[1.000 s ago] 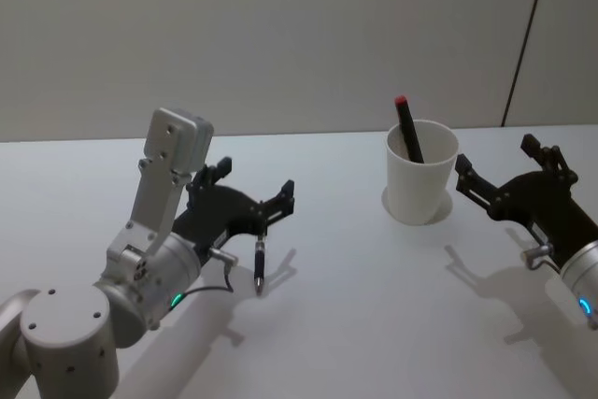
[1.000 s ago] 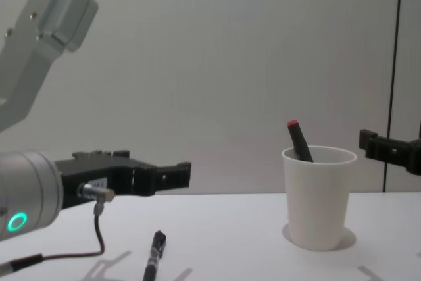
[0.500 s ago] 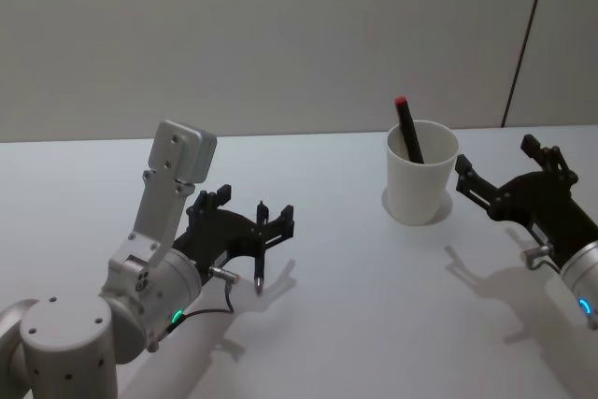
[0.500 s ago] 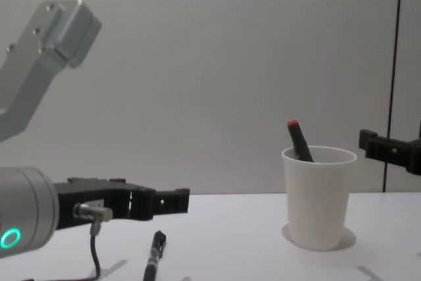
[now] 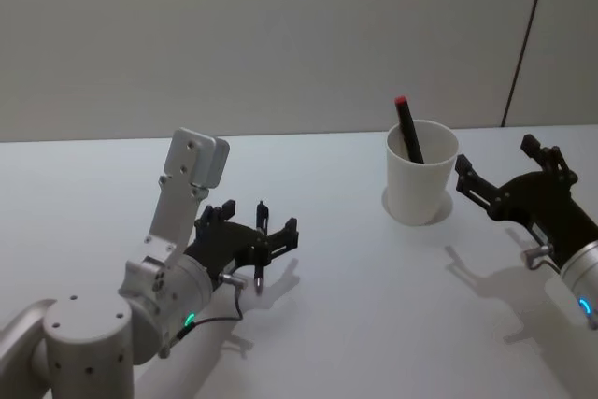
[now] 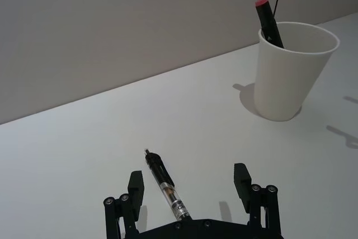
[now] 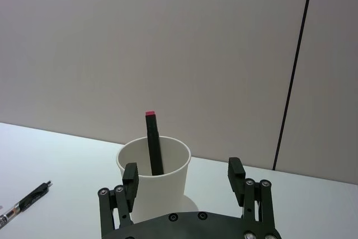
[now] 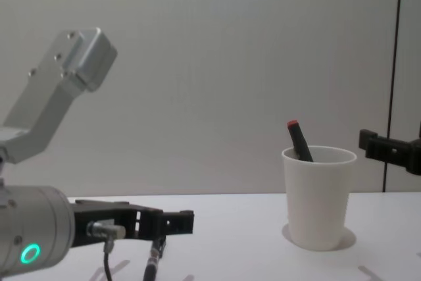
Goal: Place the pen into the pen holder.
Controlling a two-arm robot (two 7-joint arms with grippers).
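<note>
A clear pen (image 5: pixel 259 268) with a black cap lies flat on the white table. My left gripper (image 5: pixel 257 223) is open and low over it, one finger on each side; the left wrist view shows the pen (image 6: pixel 166 186) between the fingers (image 6: pixel 241 176), untouched. The pen holder (image 5: pixel 421 182), a white paper cup, stands upright at the back right with a black, red-tipped marker (image 5: pixel 406 128) leaning inside. My right gripper (image 5: pixel 501 165) hangs open just right of the cup, which shows ahead of it in the right wrist view (image 7: pixel 168 167).
The white table (image 5: pixel 355 306) runs from a plain grey wall at the back to the near edge. Bare tabletop lies between the pen and the cup. A dark vertical seam (image 5: pixel 525 39) marks the wall behind the cup.
My left gripper has come down and forward until its open fingers straddle the pen. The pen, cup and right gripper have not moved.
</note>
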